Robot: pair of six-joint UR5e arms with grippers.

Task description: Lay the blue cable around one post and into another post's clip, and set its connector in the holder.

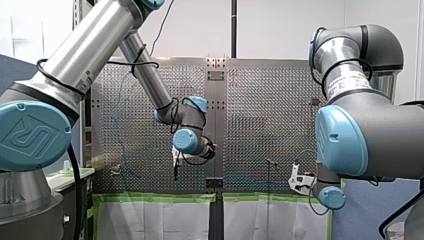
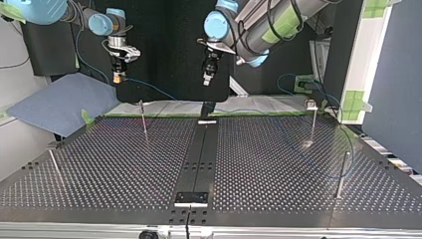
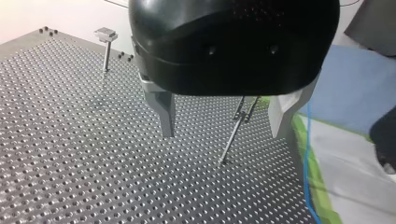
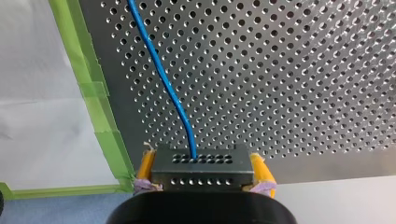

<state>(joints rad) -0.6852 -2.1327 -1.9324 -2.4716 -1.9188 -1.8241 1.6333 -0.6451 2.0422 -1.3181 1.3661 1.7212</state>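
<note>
In the right wrist view my right gripper [image 4: 203, 176] is shut, its yellow pads [image 4: 146, 166] clamping a dark metal connector [image 4: 201, 163] with rows of holes. The blue cable [image 4: 163, 84] leaves the connector and runs ahead over the perforated table. In the top view my right gripper [image 2: 117, 76] hangs above the table's far edge at the left, the blue cable [image 2: 149, 87] trailing from it. My left gripper [image 2: 208, 78] hovers near the middle, open and empty. Its metal fingers [image 3: 166, 116] stand apart, and a thin post [image 3: 230, 142] stands ahead between them.
Several thin posts stand on the table [image 2: 109, 169]: one with a clip head [image 2: 312, 105], a plain one [image 2: 143, 119], two near the side edges [image 2: 341, 174] [image 2: 53, 167]. A small bracket [image 2: 191, 198] sits on the centre strip. Green tape [image 4: 100, 116] lines the table edge.
</note>
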